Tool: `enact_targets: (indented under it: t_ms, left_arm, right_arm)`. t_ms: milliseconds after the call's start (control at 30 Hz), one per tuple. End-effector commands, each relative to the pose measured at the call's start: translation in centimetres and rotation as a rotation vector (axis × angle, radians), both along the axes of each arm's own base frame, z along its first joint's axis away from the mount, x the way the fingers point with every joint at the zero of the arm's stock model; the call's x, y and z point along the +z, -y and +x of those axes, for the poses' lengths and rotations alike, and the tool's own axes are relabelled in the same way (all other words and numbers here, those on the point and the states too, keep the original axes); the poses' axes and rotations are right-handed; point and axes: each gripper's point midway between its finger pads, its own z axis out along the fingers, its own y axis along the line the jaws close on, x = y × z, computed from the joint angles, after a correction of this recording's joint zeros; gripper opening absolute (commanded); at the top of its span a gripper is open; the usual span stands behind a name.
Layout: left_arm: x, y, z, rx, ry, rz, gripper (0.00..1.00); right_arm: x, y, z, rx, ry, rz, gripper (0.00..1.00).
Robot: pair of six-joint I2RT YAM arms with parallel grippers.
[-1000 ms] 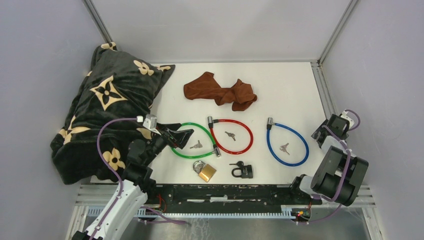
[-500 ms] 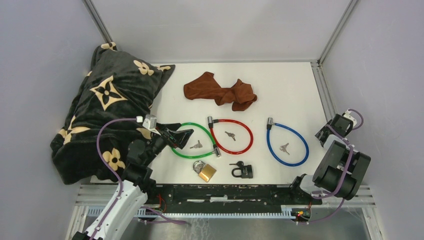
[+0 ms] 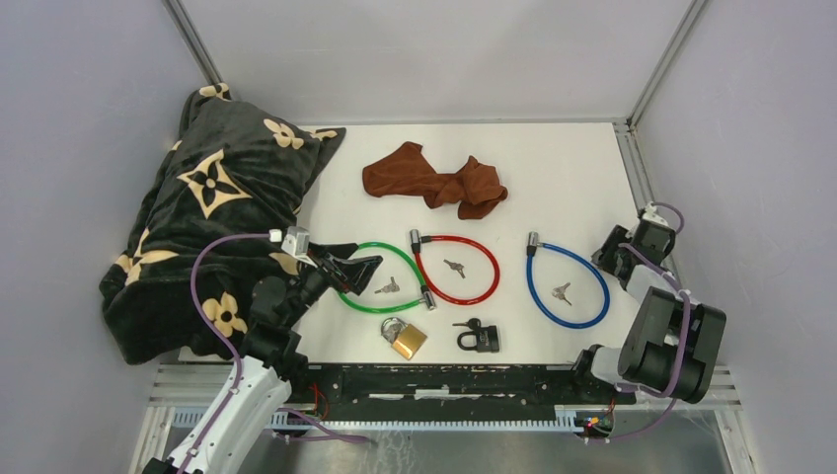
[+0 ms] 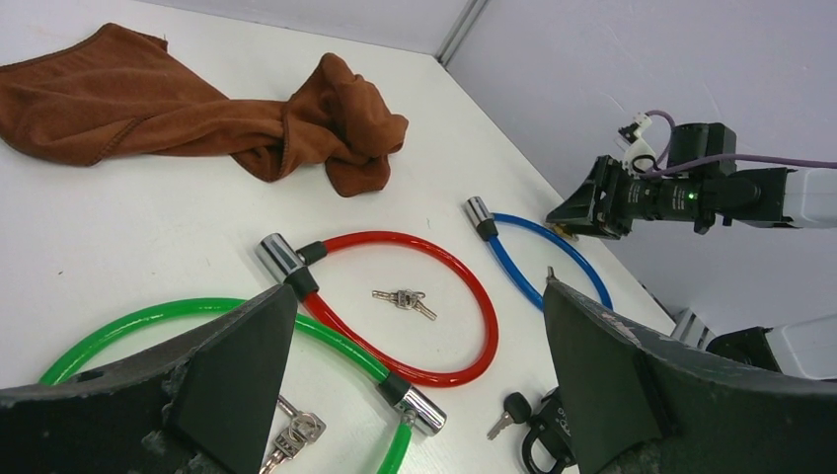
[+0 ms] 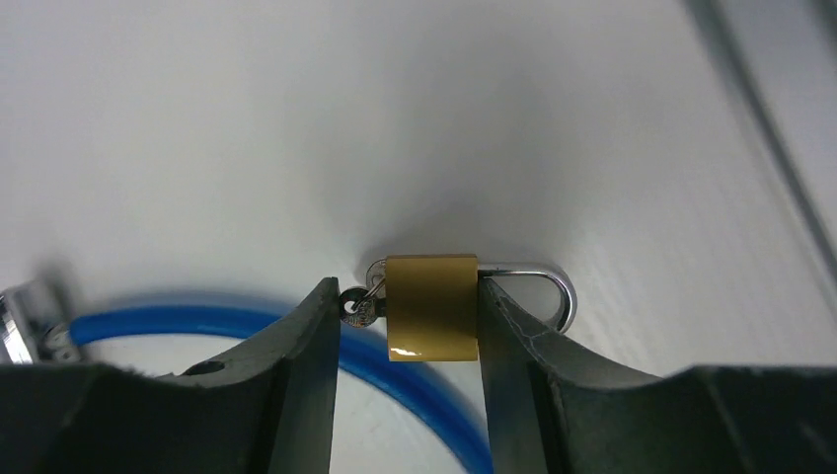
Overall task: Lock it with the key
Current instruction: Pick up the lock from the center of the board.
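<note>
Right claw [image 5: 409, 326] swings in from the desk [image 3: 553, 178] edge and now pinches a small brass padlock [image 5: 431, 307] above the blue cable lock [image 3: 568, 284]; left claw [image 4: 419, 395] hangs spread wide, idle.

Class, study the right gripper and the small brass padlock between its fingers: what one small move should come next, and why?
Probably carry the padlock leftward over the table with the right gripper. The brass padlock sits between its fingers, its key poking out by the left one. The grip has already closed on it, so carrying can follow.

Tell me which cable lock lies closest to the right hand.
The blue cable lock: it lies just beside the right hand, while the red and green ones lie farther left.
</note>
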Motion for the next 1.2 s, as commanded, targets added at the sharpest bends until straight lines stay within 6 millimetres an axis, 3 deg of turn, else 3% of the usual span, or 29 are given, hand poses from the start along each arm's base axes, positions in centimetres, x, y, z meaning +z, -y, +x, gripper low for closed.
enact_targets:
  t_ms: [0, 167, 333, 500, 633, 733, 833, 967, 1067, 1167]
  left_arm:
    - [1.9, 0.6, -0.5, -0.049, 0.065, -0.004, 1.0]
    - [2.7, 1.5, -1.2, -0.133, 0.131, 0.058, 0.98]
    - [1.8, 2.7, -2.2, -0.254, 0.174, 0.174, 0.97]
    - [0.1, 3.0, -2.1, -0.302, 0.136, 0.258, 0.96]
    - [0.4, 3.1, -2.3, -0.309, 0.135, 0.243, 0.95]
    - [0.6, 3.1, -2.2, -0.304, 0.134, 0.233, 0.96]
    - [0.6, 3.1, -2.2, -0.305, 0.137, 0.235, 0.96]
    - [0.5, 3.1, -2.4, -0.304, 0.152, 0.234, 0.96]
    - [0.2, 3.2, -2.7, -0.322, 0.171, 0.249, 0.96]
    - [0.3, 3.4, -2.8, -0.354, 0.215, 0.288, 0.94]
  right_arm:
    - [2.0, -4.3, 1.5, 0.189, 0.067, 0.035, 0.0]
    - [3.4, -7.2, 2.0, 0.301, 0.084, 0.078, 0.0]
    - [5.1, -11.1, 2.6, 0.434, 0.131, 0.116, 0.0]
    - [5.2, -11.0, 2.8, 0.444, 0.099, 0.078, 0.0]
    - [4.6, -9.9, 2.7, 0.436, 0.045, 0.029, 0.0]
    - [5.0, -8.3, 3.0, 0.406, -0.001, -0.038, 0.09]
    - [5.3, -7.7, 3.6, 0.392, -0.015, -0.061, 0.0]
    - [5.4, -8.9, 4.1, 0.437, 0.003, -0.006, 0.0]
    - [6.5, -10.4, 4.4, 0.476, 0.043, 0.02, 0.0]
    - [8.6, -14.1, 4.5, 0.604, 0.088, 0.058, 0.0]
